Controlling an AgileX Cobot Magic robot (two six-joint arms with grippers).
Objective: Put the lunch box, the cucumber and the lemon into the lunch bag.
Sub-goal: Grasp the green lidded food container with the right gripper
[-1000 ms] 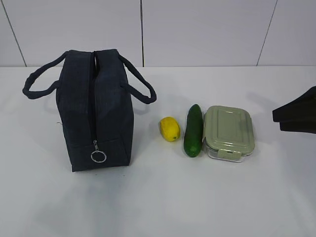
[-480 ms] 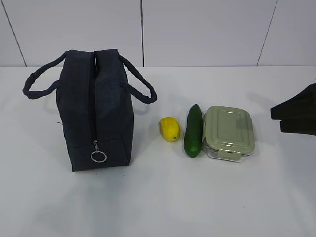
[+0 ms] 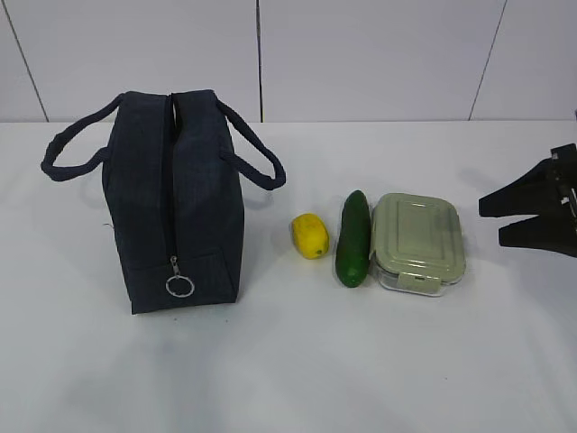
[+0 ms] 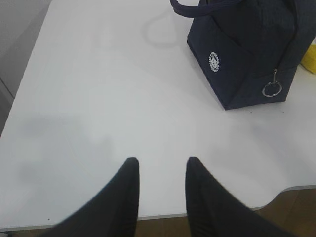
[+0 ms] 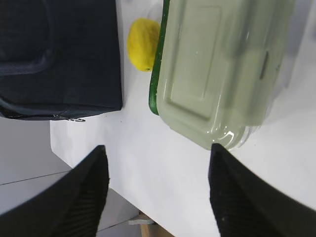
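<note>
The right gripper [image 3: 493, 217], jaws spread and empty, faces the clear rectangular lunch box with sage-green lid [image 3: 418, 242] beside the dark green cucumber [image 3: 353, 238] and yellow lemon [image 3: 309, 235]. The navy fabric lunch bag [image 3: 173, 203] looks unzipped; picking up the lunch box likely comes first. The left gripper [image 4: 160, 170] hangs partly parted, empty.

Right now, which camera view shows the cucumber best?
The exterior view: the whole cucumber lies unobstructed between the lemon and the lunch box. The right wrist view shows only a thin green edge beside the box; the left wrist view shows none of it.
</note>
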